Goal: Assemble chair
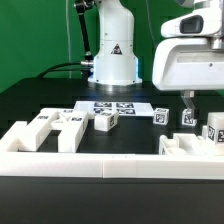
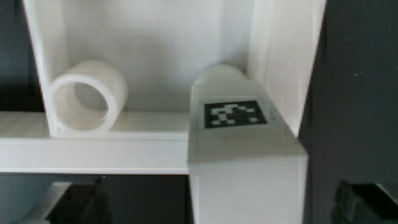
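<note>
The chair is in loose white tagged pieces. Several chunky ones (image 1: 62, 126) lie at the exterior view's left, and small ones (image 1: 160, 115) lie right of the middle. My gripper (image 1: 187, 102) hangs low at the exterior view's right, just over the larger tagged white piece at the edge. In the wrist view a long square white piece (image 2: 237, 135) with a black-and-white tag runs between my dark fingers (image 2: 71, 203), with a dark gap on each side. My gripper (image 2: 217, 208) is open and straddles it. A rounded white ring-shaped part (image 2: 82, 100) stands beside that piece.
The white robot base (image 1: 112, 55) with a triangle mark stands at the back middle. The marker board (image 1: 115, 106) lies flat before it. A low white border wall (image 1: 100, 166) runs along the front. Another tagged piece (image 1: 214, 128) and a white block (image 1: 185, 146) sit at the right.
</note>
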Action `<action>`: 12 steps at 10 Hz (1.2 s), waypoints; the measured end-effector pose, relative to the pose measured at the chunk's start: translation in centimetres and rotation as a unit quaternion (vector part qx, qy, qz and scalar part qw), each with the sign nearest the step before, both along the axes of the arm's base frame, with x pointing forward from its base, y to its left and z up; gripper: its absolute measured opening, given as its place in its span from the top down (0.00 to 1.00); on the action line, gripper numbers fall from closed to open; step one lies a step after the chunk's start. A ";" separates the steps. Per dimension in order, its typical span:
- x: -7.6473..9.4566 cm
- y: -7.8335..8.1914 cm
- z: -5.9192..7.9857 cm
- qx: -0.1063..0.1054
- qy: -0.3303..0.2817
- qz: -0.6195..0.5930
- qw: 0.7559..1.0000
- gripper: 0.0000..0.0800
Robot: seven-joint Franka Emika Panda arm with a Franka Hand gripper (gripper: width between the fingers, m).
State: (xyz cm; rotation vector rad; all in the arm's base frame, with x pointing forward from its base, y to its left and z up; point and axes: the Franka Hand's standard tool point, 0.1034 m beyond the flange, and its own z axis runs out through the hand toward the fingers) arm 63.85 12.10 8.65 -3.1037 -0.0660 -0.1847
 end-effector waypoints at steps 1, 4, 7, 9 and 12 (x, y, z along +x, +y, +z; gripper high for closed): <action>0.0 0.0 0.0 0.000 0.000 -0.002 1.000 0.41; 0.0 0.0 0.0 0.002 0.000 -0.010 1.000 0.64; 0.0 0.0 0.0 0.009 0.002 -0.070 0.998 0.64; -0.1 -0.1 0.0 0.023 0.005 -0.162 0.986 0.64; -0.4 0.1 0.0 0.036 0.014 -0.314 0.948 0.64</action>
